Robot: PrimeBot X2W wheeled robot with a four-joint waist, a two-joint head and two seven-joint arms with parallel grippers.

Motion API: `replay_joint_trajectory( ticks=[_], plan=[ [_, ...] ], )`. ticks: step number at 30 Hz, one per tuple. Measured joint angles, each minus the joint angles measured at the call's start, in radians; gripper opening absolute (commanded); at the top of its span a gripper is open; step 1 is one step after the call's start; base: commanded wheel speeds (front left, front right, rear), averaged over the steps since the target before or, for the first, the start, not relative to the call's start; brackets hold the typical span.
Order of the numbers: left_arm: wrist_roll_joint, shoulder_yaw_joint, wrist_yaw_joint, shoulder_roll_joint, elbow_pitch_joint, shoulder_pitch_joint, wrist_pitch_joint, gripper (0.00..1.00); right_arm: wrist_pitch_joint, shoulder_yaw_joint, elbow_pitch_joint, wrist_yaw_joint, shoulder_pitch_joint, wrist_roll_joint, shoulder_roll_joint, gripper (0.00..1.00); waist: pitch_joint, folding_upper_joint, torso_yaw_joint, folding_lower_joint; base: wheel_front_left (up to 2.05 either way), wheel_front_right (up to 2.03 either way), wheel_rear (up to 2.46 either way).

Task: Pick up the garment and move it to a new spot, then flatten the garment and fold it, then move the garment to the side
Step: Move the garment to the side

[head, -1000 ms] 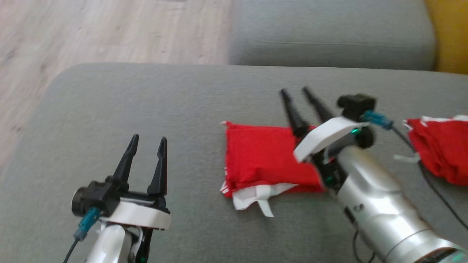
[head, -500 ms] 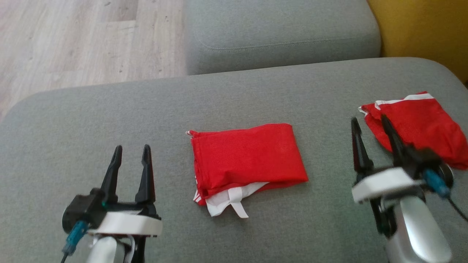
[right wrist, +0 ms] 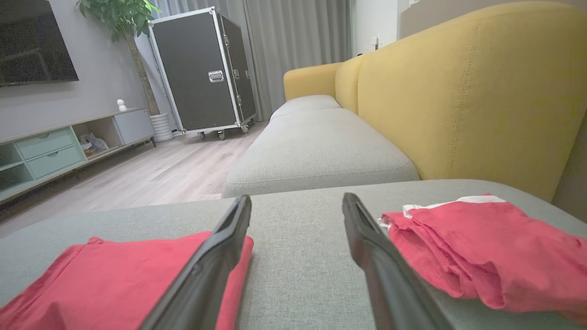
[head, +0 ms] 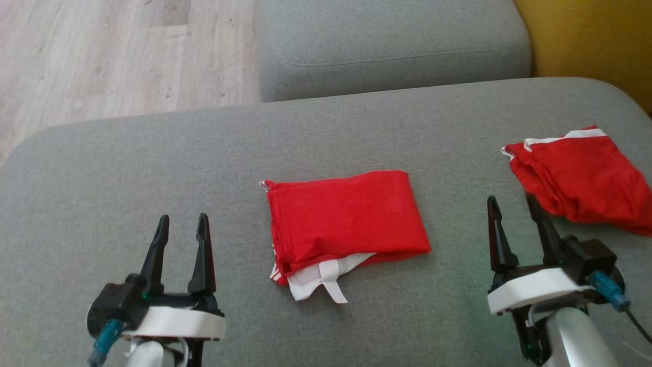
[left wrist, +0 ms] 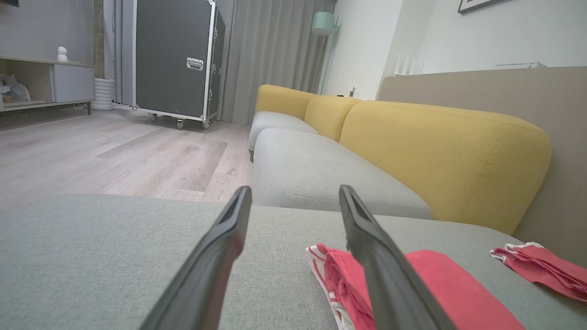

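A folded red garment (head: 346, 219) with white trim at its near edge lies in the middle of the grey cushion (head: 153, 163). The left wrist view has it at lower right (left wrist: 449, 288), and the right wrist view at lower left (right wrist: 119, 275). My left gripper (head: 182, 222) stands open to its left, near the front edge, with nothing between its fingers. To the garment's right my right gripper (head: 511, 202) is open and empty too, clear of the cloth.
A second folded red garment (head: 580, 178) lies at the cushion's far right, just beyond my right gripper. Another grey cushion (head: 387, 46) sits behind, a yellow backrest (head: 586, 41) at right, wooden floor (head: 102, 56) to the left.
My right gripper has drawn back off the middle garment, moving right and toward the front edge. The camera has also shifted. My left gripper holds about the same place.
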Motion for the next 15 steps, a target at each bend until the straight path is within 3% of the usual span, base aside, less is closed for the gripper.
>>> replay_joint_trajectory(
  ticks=[8,15],
  plan=[
    [0.013,-0.014,-0.008,-0.003,-0.001,-0.004,0.0,1.0,0.046,0.039,0.099,0.0,-0.054,0.032,0.0,1.0,0.024,0.0,0.046,0.0,0.0,0.0,0.0],
    [0.017,-0.033,-0.009,-0.004,0.003,-0.046,0.0,1.0,0.112,0.063,0.312,0.0,-0.196,0.133,0.0,1.0,0.067,0.0,0.103,0.0002,0.0,0.0,0.0]
  ],
)
